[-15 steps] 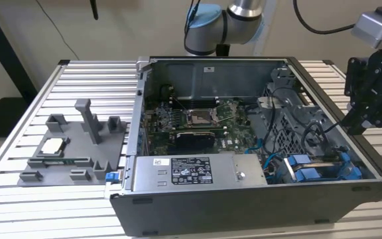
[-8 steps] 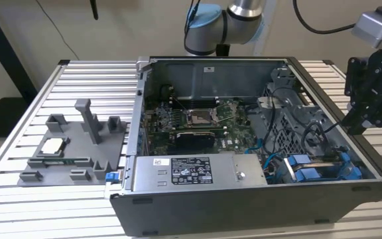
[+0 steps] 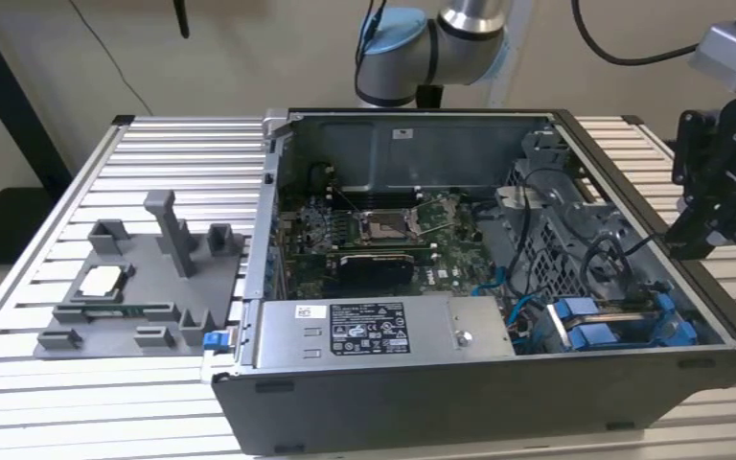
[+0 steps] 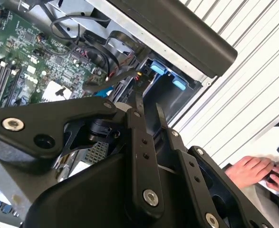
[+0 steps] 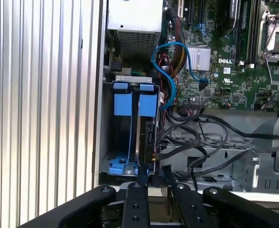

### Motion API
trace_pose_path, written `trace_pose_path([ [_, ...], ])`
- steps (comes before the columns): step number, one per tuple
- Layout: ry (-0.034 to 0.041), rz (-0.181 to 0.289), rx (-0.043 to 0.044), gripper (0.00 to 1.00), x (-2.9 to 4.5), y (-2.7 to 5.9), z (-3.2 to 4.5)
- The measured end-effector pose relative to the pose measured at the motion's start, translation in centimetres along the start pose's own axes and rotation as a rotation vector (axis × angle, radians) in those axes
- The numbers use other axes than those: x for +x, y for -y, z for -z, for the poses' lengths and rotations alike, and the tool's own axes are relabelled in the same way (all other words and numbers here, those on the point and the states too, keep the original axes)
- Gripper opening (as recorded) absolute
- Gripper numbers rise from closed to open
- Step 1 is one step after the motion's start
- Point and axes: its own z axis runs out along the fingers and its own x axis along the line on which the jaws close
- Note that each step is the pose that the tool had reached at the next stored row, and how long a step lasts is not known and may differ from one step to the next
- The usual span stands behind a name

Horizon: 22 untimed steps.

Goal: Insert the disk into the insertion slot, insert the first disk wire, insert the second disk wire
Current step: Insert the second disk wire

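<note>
The open computer case (image 3: 496,383) lies on a slatted table. At its corner the insertion slot (image 5: 125,137) (image 3: 624,316) shows blue rails. A dark flat disk (image 5: 147,135) stands on edge inside it, under a blue carrier tab (image 5: 149,104). My black gripper (image 3: 694,244) (image 5: 154,172) (image 4: 149,108) hovers above the case's wall at the exterior view's right, beside the slot and outside the case. Its fingers (image 5: 141,183) sit close together with the end of a black wire between them. Loose black wires (image 5: 201,142) lie beside the slot. I cannot tell whether any is plugged into the disk.
A blue cable (image 5: 175,47) loops over the motherboard (image 3: 381,230). The grey power-supply box (image 3: 368,331) sits at the case's front. A grey fixture tray (image 3: 138,287) lies at the exterior view's left. A person's hand (image 4: 253,171) rests beyond the table.
</note>
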Motion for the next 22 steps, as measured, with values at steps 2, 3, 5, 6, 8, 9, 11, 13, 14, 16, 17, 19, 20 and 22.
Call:
trace_pose_path([
  [2, 0.0000, 0.001, 0.0000, 0.27, 0.01, 0.27, 0.01],
  [3, 0.0000, 0.001, 0.0000, 0.27, 0.01, 0.42, 0.01],
  [5, 0.0001, 0.002, -0.0001, 0.27, 0.03, 0.69, 0.01],
  [6, 0.0000, 0.002, -0.0001, 0.27, 0.03, 0.83, 0.01],
  [8, 0.0000, 0.003, -0.0003, 0.27, 0.05, 1.15, 0.01],
  [9, 0.0000, 0.003, -0.0006, 0.27, 0.05, 1.31, 0.02],
  [11, 0.0001, 0.004, -0.0007, 0.27, 0.06, 1.56, 0.01],
  [13, -0.0001, 0.004, -0.0008, 0.27, 0.07, 1.74, 0.02],
  [14, -0.0001, 0.005, -0.0008, 0.27, 0.07, 1.81, 0.03],
  [16, 0.0000, 0.005, -0.0008, 0.27, 0.07, 1.84, 0.02],
  [17, 0.0000, 0.005, -0.0008, 0.27, 0.07, 1.84, 0.02],
  [19, 0.0000, 0.005, -0.0008, 0.27, 0.07, 1.85, 0.02],
  [20, 0.0000, 0.005, -0.0008, 0.27, 0.07, 1.85, 0.02],
  [22, 0.0004, 0.005, -0.0008, 0.27, 0.06, 1.85, 0.01],
])
